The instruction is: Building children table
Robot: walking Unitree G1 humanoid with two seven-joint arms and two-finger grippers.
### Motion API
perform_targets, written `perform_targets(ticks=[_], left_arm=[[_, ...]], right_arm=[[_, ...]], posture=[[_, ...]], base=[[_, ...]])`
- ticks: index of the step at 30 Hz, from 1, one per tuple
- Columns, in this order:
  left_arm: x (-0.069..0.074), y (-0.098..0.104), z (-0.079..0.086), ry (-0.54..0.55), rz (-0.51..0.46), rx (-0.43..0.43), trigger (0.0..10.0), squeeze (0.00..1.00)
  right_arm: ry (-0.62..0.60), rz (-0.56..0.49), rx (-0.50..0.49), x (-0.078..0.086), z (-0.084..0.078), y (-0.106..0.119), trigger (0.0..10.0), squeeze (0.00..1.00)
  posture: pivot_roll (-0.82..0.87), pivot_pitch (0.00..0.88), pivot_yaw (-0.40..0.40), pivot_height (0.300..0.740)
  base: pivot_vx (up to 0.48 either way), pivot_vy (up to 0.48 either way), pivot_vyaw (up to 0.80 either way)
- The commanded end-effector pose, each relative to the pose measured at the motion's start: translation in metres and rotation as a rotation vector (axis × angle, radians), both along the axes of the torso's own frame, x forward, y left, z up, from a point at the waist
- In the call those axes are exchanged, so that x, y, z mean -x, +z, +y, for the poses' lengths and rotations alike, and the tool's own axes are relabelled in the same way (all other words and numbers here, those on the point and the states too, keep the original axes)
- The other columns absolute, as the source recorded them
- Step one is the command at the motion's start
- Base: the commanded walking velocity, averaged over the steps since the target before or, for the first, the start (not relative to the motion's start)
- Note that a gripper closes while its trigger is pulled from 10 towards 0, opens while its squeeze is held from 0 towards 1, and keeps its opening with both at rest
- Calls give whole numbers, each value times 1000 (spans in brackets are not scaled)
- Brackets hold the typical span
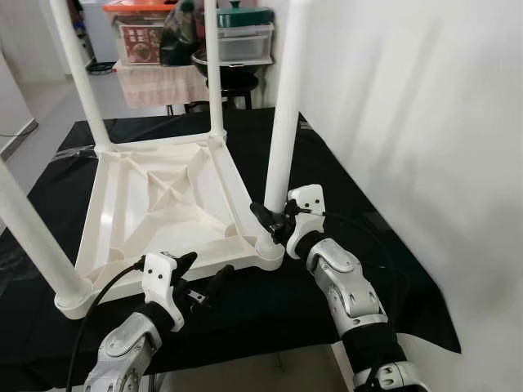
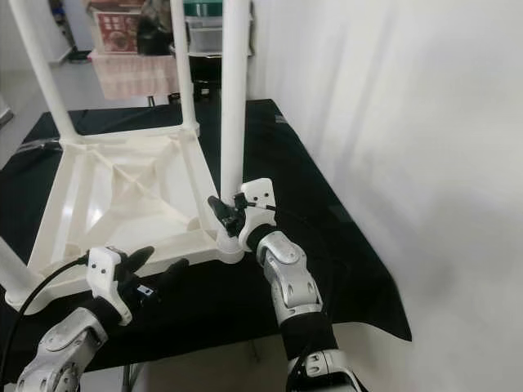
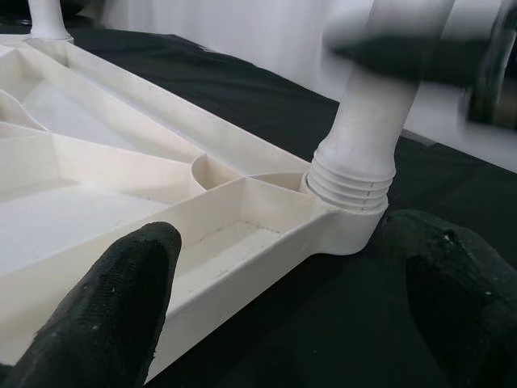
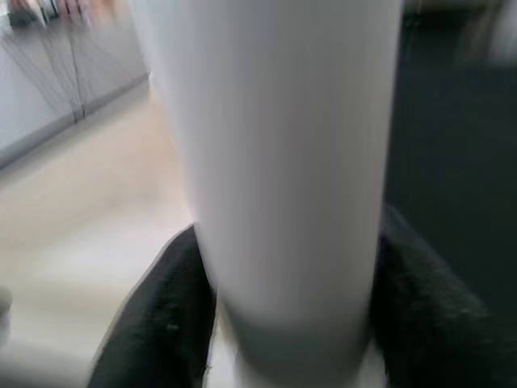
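Table [image 1: 163, 204]: white plastic, lying upside down on a black cloth [image 1: 327, 171], ribbed underside facing up, four legs standing in its corner sockets

Leg [image 1: 284, 114]: standing in the near corner socket [image 1: 268, 249] on the robot's right; in the left wrist view several screw threads [image 3: 349, 184] are showing above the socket, so it is probably not yet fully seated

Right gripper [image 1: 274, 219]: closing both fingers [image 4: 161, 315] around the low end of this leg, just above the socket, one finger on each side and touching it

Left gripper [image 1: 208, 282]: hovering at the near rim [image 1: 204, 261] of the table, fingers [image 3: 113, 299] spread apart and holding nothing; one finger is sitting over the rim, the other over the cloth

Step in hand (judgement): screwing the leg home. Doing it well is calling for a low, square grip so the leg is staying upright and the threads are not crossing, turning in short strokes and regripping, while the left gripper is pressing on the rim to stop the light table spinning or sliding on the cloth. Stop when no thread is showing

Background: a stand [image 1: 155, 82] with storage boxes [image 1: 245, 41], one with an orange lid [image 1: 135, 6], and a dark pot

Writing: the box under the orange lid is carrying a printed label [image 1: 140, 42], too small to read; no brand marks are legible on table or grippers
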State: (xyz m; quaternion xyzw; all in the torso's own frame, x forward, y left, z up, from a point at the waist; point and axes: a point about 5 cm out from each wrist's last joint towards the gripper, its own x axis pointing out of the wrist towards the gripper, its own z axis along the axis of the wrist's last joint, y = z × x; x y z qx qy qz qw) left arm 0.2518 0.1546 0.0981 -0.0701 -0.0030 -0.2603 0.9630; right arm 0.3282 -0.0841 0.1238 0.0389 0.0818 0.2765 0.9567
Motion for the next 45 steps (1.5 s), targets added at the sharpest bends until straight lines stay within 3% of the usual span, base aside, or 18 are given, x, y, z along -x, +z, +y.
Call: perform_targets(ticks=[1, 3, 6, 7, 8, 9, 12, 13, 20, 21, 22, 33, 39, 40, 41, 42, 43, 45], left_arm=[[0, 2, 2, 7, -9, -3, 10000, 0], [-1, 2, 2, 4, -8, -2, 10000, 0], [-2, 2, 1, 2, -7, -1, 10000, 0], [-2, 2, 1, 2, -7, -1, 10000, 0], [-2, 2, 1, 2, -7, -1, 10000, 0], [-3, 2, 1, 3, -8, -1, 10000, 0], [-3, 2, 1, 3, -8, -1, 10000, 0], [-3, 2, 1, 4, -8, -1, 10000, 0], [-5, 1, 0, 10, -10, -3, 10000, 0], [-5, 1, 0, 11, -10, -4, 10000, 0], [-5, 1, 0, 12, -11, -5, 10000, 0], [-3, 1, -1, 9, -11, -2, 10000, 0], [-2, 2, -1, 9, -12, 1, 10000, 0], [-1, 2, 1, 9, -12, 1, 10000, 0], [-1, 2, 1, 9, -12, 1, 10000, 0], [0, 2, 1, 9, -13, 1, 10000, 0], [1, 3, 2, 9, -13, 1, 10000, 0], [2, 2, 3, 4, -7, 2, 10000, 0]], right_arm=[[98, 75, -28, 8, 7, -8, 10000, 1000], [277, 42, -86, 9, 16, 6, 10000, 1000], [446, -17, -98, 7, 15, 20, 10000, 1000], [525, -49, -74, 3, 12, 27, 10000, 925], [574, -68, -56, 1, 9, 30, 10000, 925], [639, -87, -40, 1, 6, 34, 10000, 0], [726, -90, -12, 0, 2, 35, 10000, 0], [815, -70, 17, 0, -3, 33, 10000, 0], [884, -20, -21, -12, -10, 38, 10000, 0], [893, -18, -24, -13, -11, 39, 3647, 0], [896, -17, -26, -14, -13, 40, 0, 0], [928, -4, -58, -13, -26, 32, 0, 0], [845, -9, -55, -4, -26, 20, 0, 0], [402, 10, -38, -13, -19, 4, 0, 0], [402, 10, -38, -13, -19, 4, 0, 0], [63, 44, -17, -15, -21, -8, 0, 0], [-75, 79, 10, 3, -21, -25, 0, 0], [-35, 92, -11, 9, -21, -29, 0, 0]], posture=[[-35, 0, -15, 740], [-39, 0, -9, 740], [-34, 0, -11, 740], [-30, 0, -12, 740], [-30, 0, -12, 740], [-26, 0, -14, 740], [-23, 0, -16, 740], [-18, 0, -20, 740], [-5, 0, -24, 740], [-5, 0, -24, 740], [-5, 0, -24, 740], [-12, 0, -21, 740], [-21, 0, -19, 740], [-27, 0, -25, 740], [-27, 0, -25, 740], [-27, 0, -25, 740], [-33, 0, -20, 740], [-57, 0, -2, 740]], base=[[0, 0, 0], [0, 0, 0], [0, 0, 0], [0, 0, 0], [0, 0, 0], [0, 0, 0], [0, 0, 0], [0, 0, 0], [0, 0, 0], [0, 0, 0], [0, 0, 0], [0, 0, 0], [0, 0, 0], [0, 0, 0], [0, 0, 0], [0, 0, 0], [0, 0, 0], [0, 0, 0]])
